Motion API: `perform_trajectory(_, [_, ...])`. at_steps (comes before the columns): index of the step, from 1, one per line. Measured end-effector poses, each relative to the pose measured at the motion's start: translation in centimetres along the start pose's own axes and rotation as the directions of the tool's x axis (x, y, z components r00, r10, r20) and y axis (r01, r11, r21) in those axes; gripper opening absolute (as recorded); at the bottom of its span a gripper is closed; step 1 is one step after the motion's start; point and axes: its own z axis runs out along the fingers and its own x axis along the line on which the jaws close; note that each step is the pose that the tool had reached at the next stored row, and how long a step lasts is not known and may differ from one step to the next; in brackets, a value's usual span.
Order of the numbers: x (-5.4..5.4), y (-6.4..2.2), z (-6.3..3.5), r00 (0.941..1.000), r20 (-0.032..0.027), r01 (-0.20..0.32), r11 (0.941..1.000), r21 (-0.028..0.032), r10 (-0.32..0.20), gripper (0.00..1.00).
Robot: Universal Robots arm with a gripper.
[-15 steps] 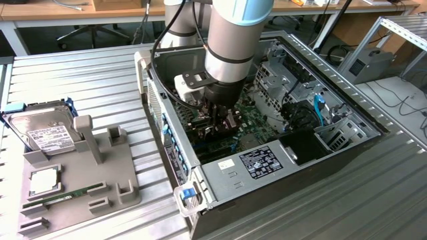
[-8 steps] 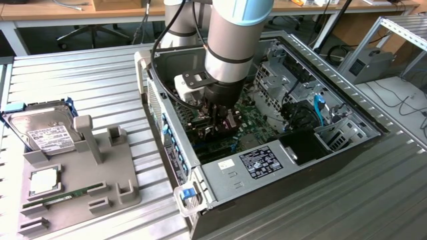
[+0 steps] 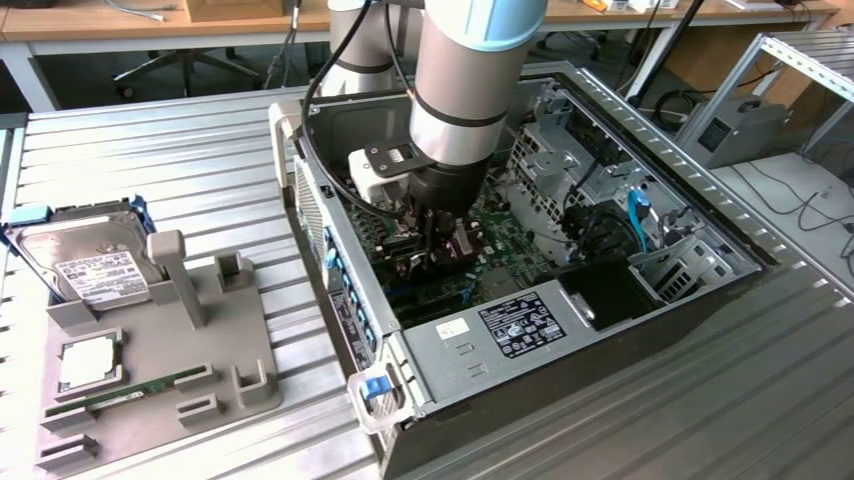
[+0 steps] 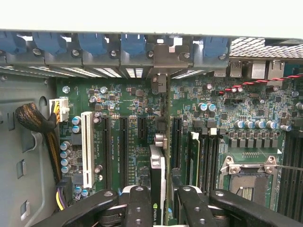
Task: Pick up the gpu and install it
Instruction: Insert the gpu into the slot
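An open computer case [image 3: 441, 345] lies on the metal table with its motherboard [image 4: 128, 142] exposed. My gripper [image 3: 434, 235] reaches down inside it. The wrist view looks along the gpu [image 4: 158, 175], seen edge-on as a thin dark card standing upright over the black expansion slots [image 4: 124, 151]. Its metal bracket [image 4: 163, 59] reaches the case's rear slot openings. My gripper [image 4: 160, 210] is shut on the gpu, with one black finger [image 4: 137, 208] on each side of the card.
A grey fixture [image 3: 160, 370] at the exterior view's left carries a silver hard drive [image 3: 94, 265], a CPU [image 3: 91, 362] and a green RAM stick [image 3: 127, 395]. Near the card are a white slot [image 4: 86, 149], a sleeved cable bundle [image 4: 35, 120], blue latches [image 4: 94, 42] and the CPU socket [image 4: 248, 177].
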Motion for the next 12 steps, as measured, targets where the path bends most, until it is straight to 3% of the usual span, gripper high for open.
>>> perform_trajectory(12, [0.0, 0.0, 0.0, 1.0, 0.0, 0.0, 1.0, 0.0, 0.0, 0.27])
